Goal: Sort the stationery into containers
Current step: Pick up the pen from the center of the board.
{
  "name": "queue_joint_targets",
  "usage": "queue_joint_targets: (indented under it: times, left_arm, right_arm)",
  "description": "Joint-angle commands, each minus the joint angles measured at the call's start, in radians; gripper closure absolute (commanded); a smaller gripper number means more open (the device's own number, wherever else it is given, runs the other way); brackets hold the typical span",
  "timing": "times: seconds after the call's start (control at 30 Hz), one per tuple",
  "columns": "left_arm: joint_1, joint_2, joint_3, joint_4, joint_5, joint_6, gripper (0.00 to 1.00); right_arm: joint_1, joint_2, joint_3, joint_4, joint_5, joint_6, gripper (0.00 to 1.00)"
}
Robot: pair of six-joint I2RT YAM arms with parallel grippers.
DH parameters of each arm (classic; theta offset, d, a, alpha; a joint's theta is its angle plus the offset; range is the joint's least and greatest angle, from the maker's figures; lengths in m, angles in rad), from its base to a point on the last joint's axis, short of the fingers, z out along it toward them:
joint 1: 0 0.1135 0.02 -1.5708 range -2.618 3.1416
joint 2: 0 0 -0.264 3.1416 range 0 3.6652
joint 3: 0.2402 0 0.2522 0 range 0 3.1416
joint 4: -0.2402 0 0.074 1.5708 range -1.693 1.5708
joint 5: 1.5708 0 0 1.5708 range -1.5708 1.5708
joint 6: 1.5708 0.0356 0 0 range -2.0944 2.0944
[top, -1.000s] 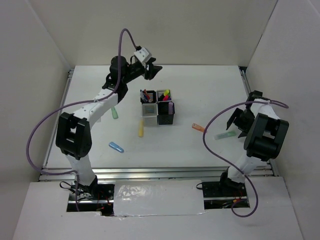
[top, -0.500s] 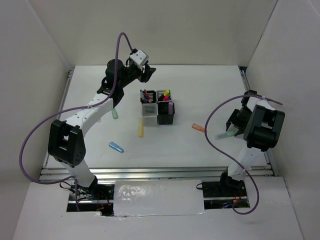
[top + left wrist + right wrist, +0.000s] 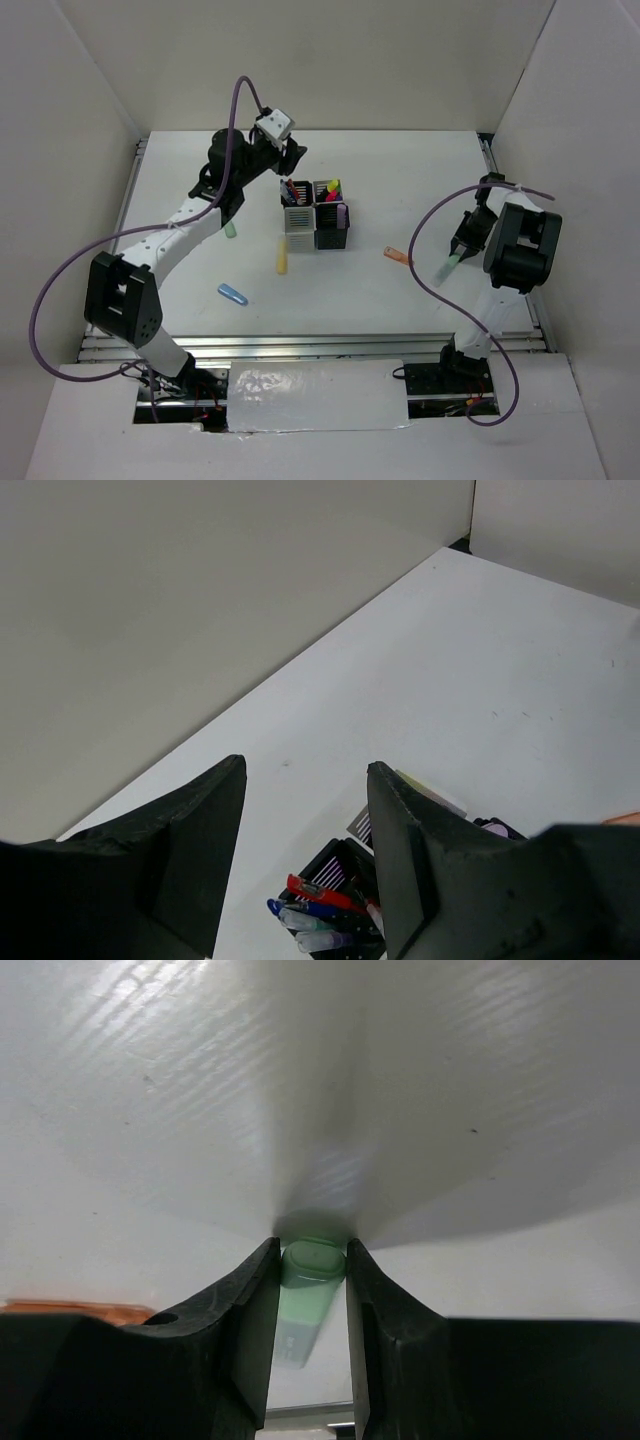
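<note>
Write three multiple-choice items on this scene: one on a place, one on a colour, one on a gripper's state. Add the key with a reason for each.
1. Where does the orange marker lie?
A. Inside a black cup.
B. On the table, between the pen cups and the right gripper.
C. Beside the left arm's base.

2. What colour is the marker held in the right gripper?
A. Pale green.
B. Red.
C. Black.

3. How is the left gripper?
A. Shut on a red pen.
B. Shut on a yellow marker.
C. Open, holding nothing.

Key:
1 B: the top view shows it flat on the table, to the right of the pen cups.
2 A: the right wrist view shows a pale green marker pinched in that gripper.
3 C: the left wrist view shows its jaws apart with nothing held between them.
</note>
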Motion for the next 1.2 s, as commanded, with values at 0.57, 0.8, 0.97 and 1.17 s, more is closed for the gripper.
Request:
queue_joint_targets:
  times: [0.57,0.8,0.97,1.17]
  left_arm:
    - [0.058,-0.094,-0.036,0.018,-0.029,-0.069,0.32]
    - [0.135,-0.135,-0.042,-0.038,-0.053,-0.178,0.27]
    - [0.179,-0.174,-0.048,-0.113,-0.153,-0.227,0.01]
    - [0.283,-0.152,0.086,-0.407,-0.158,-0.289,0.01]
  right_arm:
    - [0.107,-0.122,0.382,-0.054,-0.327,-0.043,1.00]
    - [0.252,-0.280,0.479,0.083,-0.321,-0.093,1.00]
    - [0.401,-0.427,0.373,0.290,-0.247,-0.138,1.00]
    - [0.575,-0.497,0.224,0.530,-0.124,-0.162,1.00]
